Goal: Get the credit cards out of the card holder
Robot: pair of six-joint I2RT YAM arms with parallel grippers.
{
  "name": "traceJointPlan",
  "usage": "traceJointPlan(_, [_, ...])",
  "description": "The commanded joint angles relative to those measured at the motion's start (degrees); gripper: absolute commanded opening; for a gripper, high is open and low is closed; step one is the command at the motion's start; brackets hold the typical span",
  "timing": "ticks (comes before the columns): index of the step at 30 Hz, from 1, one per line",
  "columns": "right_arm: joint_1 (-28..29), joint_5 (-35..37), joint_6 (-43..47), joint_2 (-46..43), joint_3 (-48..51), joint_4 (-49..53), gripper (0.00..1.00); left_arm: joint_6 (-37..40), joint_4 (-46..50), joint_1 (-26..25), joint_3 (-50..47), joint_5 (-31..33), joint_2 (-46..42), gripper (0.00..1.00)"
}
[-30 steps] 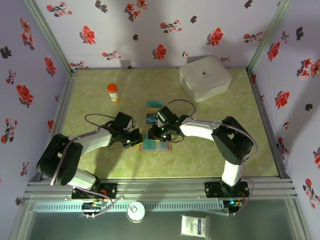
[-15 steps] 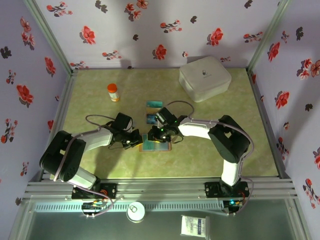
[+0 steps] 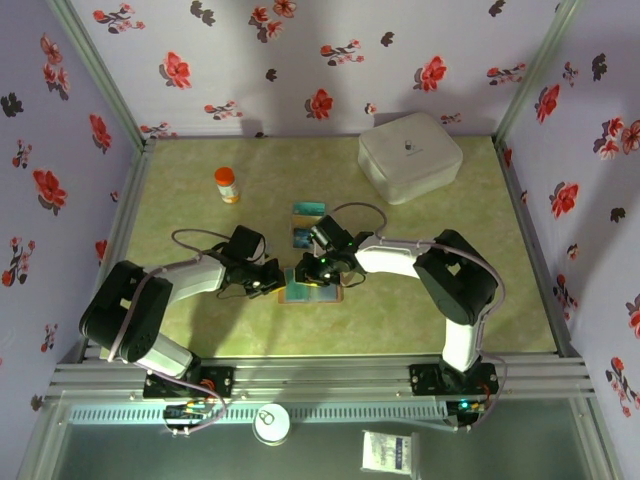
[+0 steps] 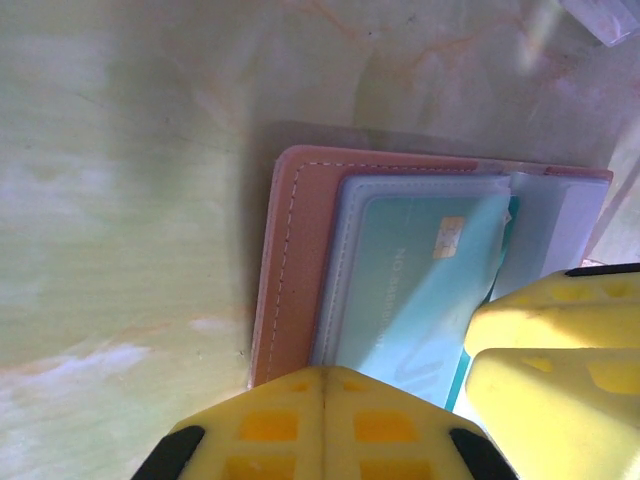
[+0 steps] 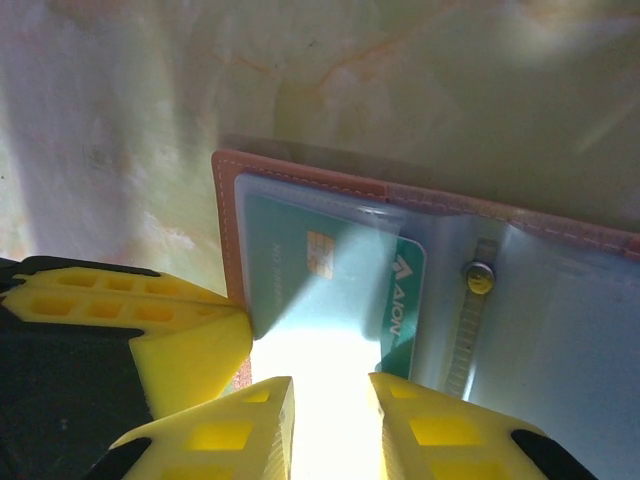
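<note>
Just ahead of the two arm bases, the card holder (image 4: 285, 270) lies open and flat on the green table (image 3: 450, 300), with both grippers crowded onto it. The left gripper (image 4: 322, 400) is closed on nothing, its yellow tips pressing the brown leather edge down. The right gripper (image 5: 330, 400) hangs over the clear sleeve, jaws a narrow way apart at the near end of a teal credit card (image 5: 300, 260). Glare washes out the gap, so I can't say whether the card's edge sits between them.

The risk, to my eye, is that those jaws catch the plastic sleeve along with the card and drag the whole holder, or slip off the thin edge. The two sets of tips are also near enough to knock together.

Just beyond the holder, a loose teal card (image 3: 308, 208) and a darker card (image 3: 302, 237) lie on the table, crowding the likeliest spot for the next one. A small orange bottle (image 3: 227, 185) at the left and a white rounded box (image 3: 410, 155) at the far right stand well apart from the work.
</note>
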State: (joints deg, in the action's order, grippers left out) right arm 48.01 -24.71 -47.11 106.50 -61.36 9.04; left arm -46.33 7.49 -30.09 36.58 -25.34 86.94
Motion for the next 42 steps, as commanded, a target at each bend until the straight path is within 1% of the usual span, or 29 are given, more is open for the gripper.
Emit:
traceJointPlan(1, [0.4,-1.4,-0.7,1.3,-0.6,-1.0,0.24,1.2,0.7,0.4,-0.7,-0.3,0.9,0.01])
traceJointPlan(5, [0.5,-1.1,-0.6,1.5,-0.7,-0.5,0.23,1.2,0.8,0.3,-0.7,-0.3,0.8,0.02])
traceJointPlan(11, [0.5,2.7,0.7,0.7,-1.1,4.1,0.26,1.3,1.1,0.4,-0.7,-0.1,0.8,0.03])
traceJointPlan(21, [0.5,4.7,1.6,-0.4,-1.2,6.6,0.28,1.3,1.3,0.4,-0.5,0.0,0.8,0.03])
traceJointPlan(30, [0.5,5.5,2.3,-2.0,-1.4,7.8,0.28,1.4,2.0,0.4,0.0,0.1,0.4,0.03])
traceJointPlan(37, [0.5,5.6,2.4,-3.7,-1.5,8.8,0.28,1.2,4.5,0.3,1.8,0.2,-2.8,0.03])
traceJointPlan(42, [0.4,6.1,2.5,-5.5,-1.0,8.3,0.28,1.0,5.6,-1.1,3.7,0.3,-3.5,0.03])
